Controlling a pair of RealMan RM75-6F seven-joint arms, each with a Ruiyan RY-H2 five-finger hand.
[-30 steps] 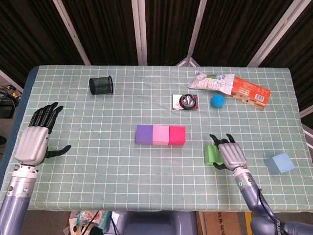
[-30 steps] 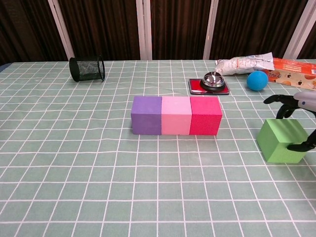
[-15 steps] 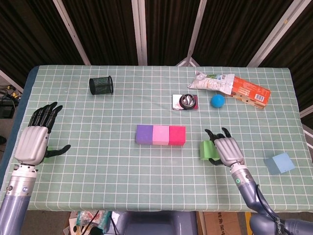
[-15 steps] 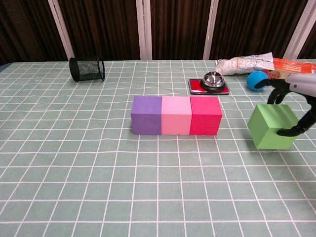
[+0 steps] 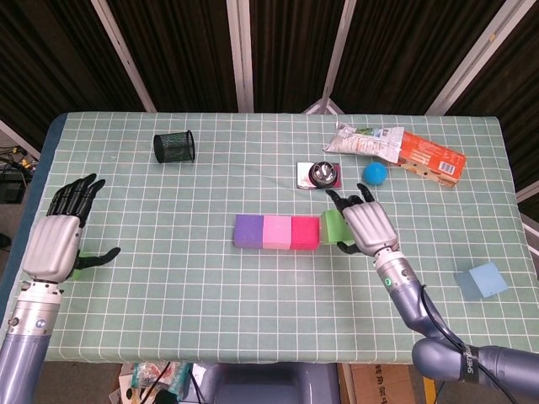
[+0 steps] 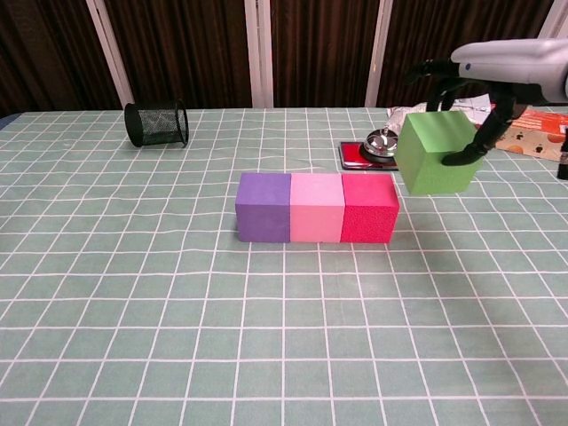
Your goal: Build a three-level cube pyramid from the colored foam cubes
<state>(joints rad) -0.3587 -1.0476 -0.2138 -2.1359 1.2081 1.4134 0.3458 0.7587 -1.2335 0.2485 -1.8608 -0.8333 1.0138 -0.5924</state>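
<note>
fingers [image 6: 454,156] pinch green foam cube [image 6: 436,152] (matte, square-edged).

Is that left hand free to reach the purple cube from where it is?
Probably yes. The left hand holds nothing, and only bare tablecloth lies between it and the purple cube at the row's near end; whether the arm stretches that far is unclear.

— Where did the head view look from?
— High above, facing down on the whole table [image 5: 168,295].
— And the chest view?
— Low and near, facing across the table top; both shared the cube row [image 5: 277,233] and the mesh cup [image 6: 156,123].
</note>
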